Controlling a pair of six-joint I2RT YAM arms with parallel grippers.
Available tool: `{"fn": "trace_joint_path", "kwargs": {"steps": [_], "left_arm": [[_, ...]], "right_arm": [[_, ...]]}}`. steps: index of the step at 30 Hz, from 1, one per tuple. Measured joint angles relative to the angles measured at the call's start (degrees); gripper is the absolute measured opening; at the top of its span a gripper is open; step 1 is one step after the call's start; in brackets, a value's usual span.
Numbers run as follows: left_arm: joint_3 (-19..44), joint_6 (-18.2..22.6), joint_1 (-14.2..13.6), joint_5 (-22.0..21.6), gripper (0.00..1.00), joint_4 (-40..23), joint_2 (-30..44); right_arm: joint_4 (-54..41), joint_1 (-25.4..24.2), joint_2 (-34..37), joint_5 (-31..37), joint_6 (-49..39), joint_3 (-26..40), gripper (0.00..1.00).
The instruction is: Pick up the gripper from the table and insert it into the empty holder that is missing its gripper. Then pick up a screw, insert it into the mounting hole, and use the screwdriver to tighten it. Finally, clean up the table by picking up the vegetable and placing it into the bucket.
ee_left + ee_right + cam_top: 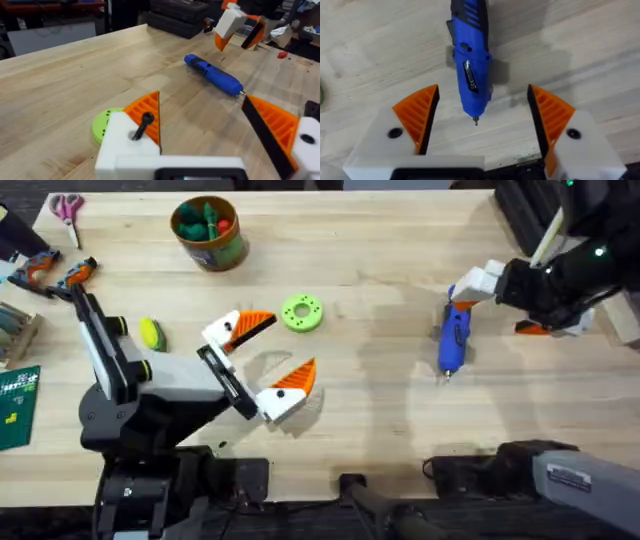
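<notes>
- The left gripper (268,356) lies low over the middle of the table (380,430), its white fingers spread wide apart and holding nothing.
- Both of its fingers carry orange tips; in the left wrist view a black screw (142,125) stands tilted in the hole of one white finger base (125,145), its head raised above the surface.
- The green disc (302,313) lies flat on the table just beyond the left gripper's farther tip.
- The screwdriver (455,335) lies flat on the right part of the table, blue, with its metal tip pointing toward the near edge.
- The right gripper (482,120) hangs over the screwdriver's far end, jaws wide apart, one orange pad on each side of the blue body and neither touching it.
- In the right wrist view the screwdriver's tip sits about midway between the two pads.
- The vegetable (151,333) rests on the table at the left, close beside the left arm's black link.
- The bucket (208,232) stands upright at the far left-centre of the table, with green and red pieces inside it.
- Orange-handled pliers (52,272) lie near the table's left edge, and pink scissors (67,209) lie at the far left corner.
</notes>
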Motion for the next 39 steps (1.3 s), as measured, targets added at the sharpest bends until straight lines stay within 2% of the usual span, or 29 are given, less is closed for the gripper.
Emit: {"fn": "trace_joint_path", "kwargs": {"steps": [3, 11, 16, 17, 18, 28, 39], "left_arm": [[-0.04, 0.0, 0.0, 0.0, 0.986, 0.0, 0.01], [-0.04, -0.12, 0.0, -0.04, 0.977, 0.0, 0.0], [-0.07, -0.22, 0.0, -0.2, 0.183, -0.02, 0.0], [-0.07, -0.06, 0.0, -0.23, 0.049, 0.01, 0.0], [-0.07, -0.17, 0.0, -0.35, 0.015, 0.02, 0.0], [-0.09, -0.17, -0.01, -0.63, 0.006, -0.03, 0.01], [-0.09, -0.17, 0.0, -0.61, 0.006, -0.68, 0.0]], "right_arm": [[2.63, -3.71, 2.38, -3.12, -3.97, -0.3, 0.991], [2.64, -4.23, 2.69, -4.59, -5.68, -0.32, 0.992], [2.66, -4.23, 2.69, -4.77, -5.9, -0.34, 0.992], [2.66, -4.23, 2.69, -4.77, -6.04, -0.34, 0.992], [2.66, -4.23, 2.7, -4.77, -6.07, -0.34, 0.992], [5.13, -4.23, 3.26, -5.7, -6.11, -0.34, 0.987], [12.89, -4.18, 13.43, -7.13, -8.4, -0.37, 0.982]]}}
